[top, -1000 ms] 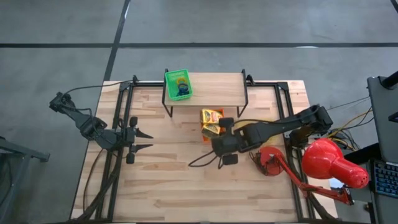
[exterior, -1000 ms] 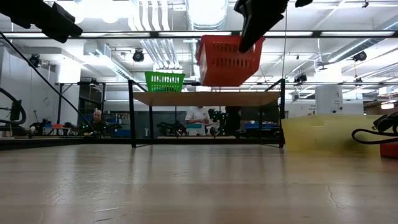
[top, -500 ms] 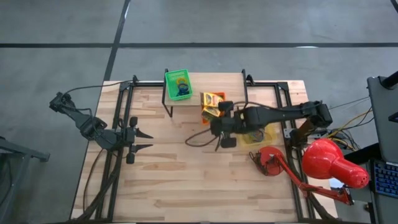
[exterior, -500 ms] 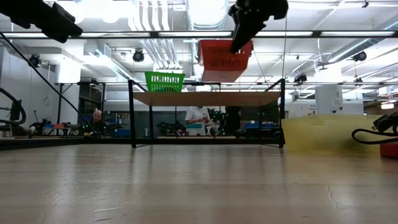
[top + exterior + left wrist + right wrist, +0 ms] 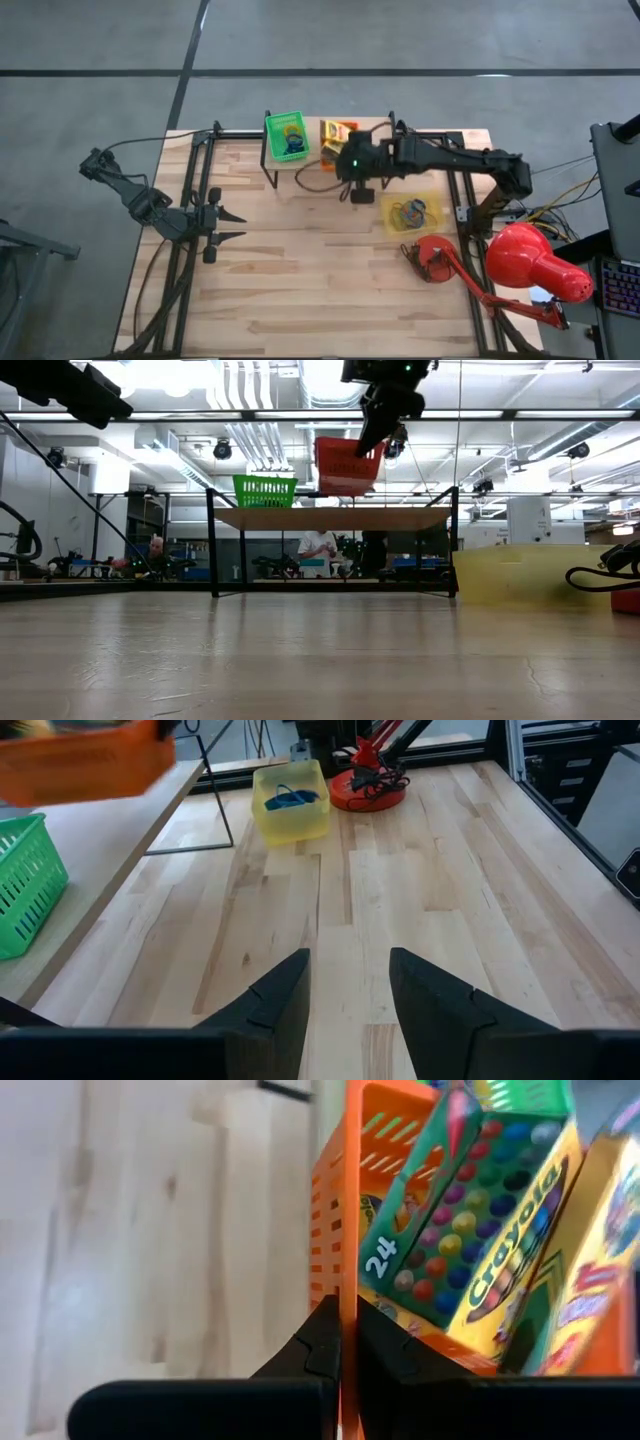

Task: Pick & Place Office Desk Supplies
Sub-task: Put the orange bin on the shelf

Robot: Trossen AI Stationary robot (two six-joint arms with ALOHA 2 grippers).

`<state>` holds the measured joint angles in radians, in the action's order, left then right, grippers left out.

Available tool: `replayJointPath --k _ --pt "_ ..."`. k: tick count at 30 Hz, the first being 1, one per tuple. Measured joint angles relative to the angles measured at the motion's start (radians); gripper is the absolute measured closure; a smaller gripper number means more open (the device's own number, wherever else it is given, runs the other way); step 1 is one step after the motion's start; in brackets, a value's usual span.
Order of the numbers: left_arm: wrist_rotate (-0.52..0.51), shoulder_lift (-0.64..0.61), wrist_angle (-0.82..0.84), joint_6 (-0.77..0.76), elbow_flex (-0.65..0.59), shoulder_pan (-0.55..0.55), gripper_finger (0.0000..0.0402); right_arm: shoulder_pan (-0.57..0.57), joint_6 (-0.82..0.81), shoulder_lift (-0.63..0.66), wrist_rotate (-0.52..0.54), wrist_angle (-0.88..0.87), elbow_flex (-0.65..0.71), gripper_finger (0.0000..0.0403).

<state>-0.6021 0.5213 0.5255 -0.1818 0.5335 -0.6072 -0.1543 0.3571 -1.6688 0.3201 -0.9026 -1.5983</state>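
My right gripper (image 5: pixel 348 152) is shut on an orange tray (image 5: pixel 338 134) that holds several printed crayon boxes (image 5: pixel 470 1230). The tray hangs a little above the wooden shelf (image 5: pixel 335 518) at the table's far edge, next to the green tray (image 5: pixel 287 135) that stands on the shelf. In the low view the orange tray (image 5: pixel 348 464) shows clear of the shelf top. My left gripper (image 5: pixel 236 226) stands open near the table's left side, with nothing between its fingers (image 5: pixel 290 995). My right gripper pinches the orange tray's perforated side wall at its rim (image 5: pixel 343 1285), one finger (image 5: pixel 318 1342) outside the tray and the other inside, next to the boxes. The fingers slant down from above, from the right side. The tray is lifted clear of the shelf, slightly tilted.
A yellow tray (image 5: pixel 413 213) with rubber bands sits on the table right of centre. Near it stands the red desk lamp (image 5: pixel 535 265) on its round base (image 5: pixel 432 258). Black frame rails (image 5: pixel 196 200) run along the table's sides. Bare wood lies in the near middle.
My right gripper, still shut on the orange tray, has carried it up and toward the table's far edge. The tray has gone from above the table in front of the shelf to above the shelf, beside the green tray. The yellow tray now shows uncovered.
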Motion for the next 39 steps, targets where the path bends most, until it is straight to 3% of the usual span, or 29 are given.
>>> replayJointPath --k 11,39 --pt "0.0 0.0 0.0 0.0 0.0 0.0 0.0261 -0.163 0.076 -0.031 -0.155 0.058 -0.001 0.0394" --pt "0.0 0.0 0.001 0.0 0.0 0.0 0.0261 -0.192 0.105 -0.131 -0.164 0.129 -0.06 0.0394"
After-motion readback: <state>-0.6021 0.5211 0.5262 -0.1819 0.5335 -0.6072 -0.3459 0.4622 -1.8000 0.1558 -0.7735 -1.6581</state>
